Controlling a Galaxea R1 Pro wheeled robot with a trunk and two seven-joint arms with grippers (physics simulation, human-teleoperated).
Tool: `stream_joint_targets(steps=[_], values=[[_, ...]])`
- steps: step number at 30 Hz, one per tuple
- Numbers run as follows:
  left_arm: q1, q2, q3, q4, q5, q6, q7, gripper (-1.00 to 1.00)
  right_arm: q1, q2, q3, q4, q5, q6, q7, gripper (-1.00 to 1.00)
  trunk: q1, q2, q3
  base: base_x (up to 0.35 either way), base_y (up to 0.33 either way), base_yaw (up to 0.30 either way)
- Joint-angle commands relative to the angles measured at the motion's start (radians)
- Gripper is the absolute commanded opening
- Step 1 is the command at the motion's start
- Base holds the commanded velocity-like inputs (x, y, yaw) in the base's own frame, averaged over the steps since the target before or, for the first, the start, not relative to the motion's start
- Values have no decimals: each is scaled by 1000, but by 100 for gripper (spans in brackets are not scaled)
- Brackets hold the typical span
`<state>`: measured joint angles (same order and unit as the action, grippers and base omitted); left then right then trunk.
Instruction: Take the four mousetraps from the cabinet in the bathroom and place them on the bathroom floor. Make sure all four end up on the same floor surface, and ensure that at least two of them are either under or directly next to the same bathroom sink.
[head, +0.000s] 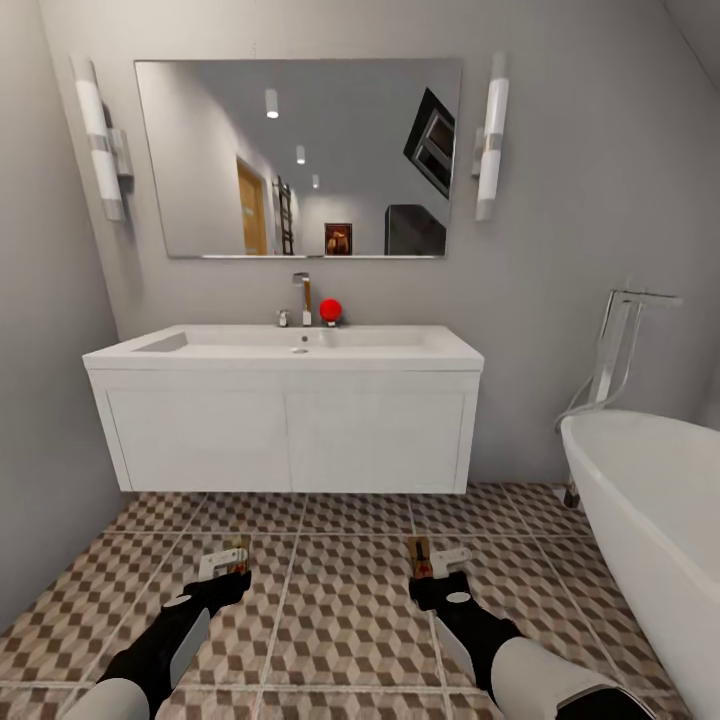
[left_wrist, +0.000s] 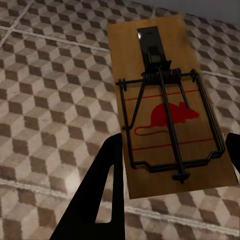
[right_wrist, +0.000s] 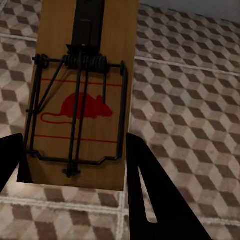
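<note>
Each hand holds one mousetrap over the cube-patterned bathroom floor (head: 350, 610). My left gripper (head: 226, 572) (left_wrist: 170, 172) is shut on a tan mousetrap (head: 236, 553) (left_wrist: 167, 105) with a red mouse print and black wire. My right gripper (head: 436, 568) (right_wrist: 75, 172) is shut on a second mousetrap (head: 420, 556) (right_wrist: 82, 95). Both traps hang well above the tiles, in front of the white sink (head: 300, 345), which lies ahead at the wall. The cabinet is out of view.
Under the sink hangs a white wall-mounted vanity (head: 285, 435) with a gap above the floor. A white bathtub (head: 650, 520) and its chrome filler (head: 615, 350) stand at the right. A grey wall (head: 40, 450) closes the left. A mirror (head: 300, 155) hangs above.
</note>
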<state>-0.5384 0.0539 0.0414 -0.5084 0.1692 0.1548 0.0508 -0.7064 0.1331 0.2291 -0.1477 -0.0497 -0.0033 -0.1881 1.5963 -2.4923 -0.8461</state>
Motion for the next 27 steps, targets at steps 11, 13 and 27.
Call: stream_joint_targets(steps=[11, 13, 27], values=[[0, 1, -1, -2, 9, 6, 6, -100, -1, -1, 7, 0, -9, -2, -2, -100, 8, -10, -43, 0, 0, 0], [0, 1, -1, -2, 9, 7, 6, -100, -1, -1, 7, 0, -9, -3, -2, -100, 9, -11, -51, 0, 0, 0], [0, 1, -1, -21, 8, 6, 8, -100, -1, -3, 8, 0, -9, -22, 0, -100, 11, -12, -70, 0, 0, 0]])
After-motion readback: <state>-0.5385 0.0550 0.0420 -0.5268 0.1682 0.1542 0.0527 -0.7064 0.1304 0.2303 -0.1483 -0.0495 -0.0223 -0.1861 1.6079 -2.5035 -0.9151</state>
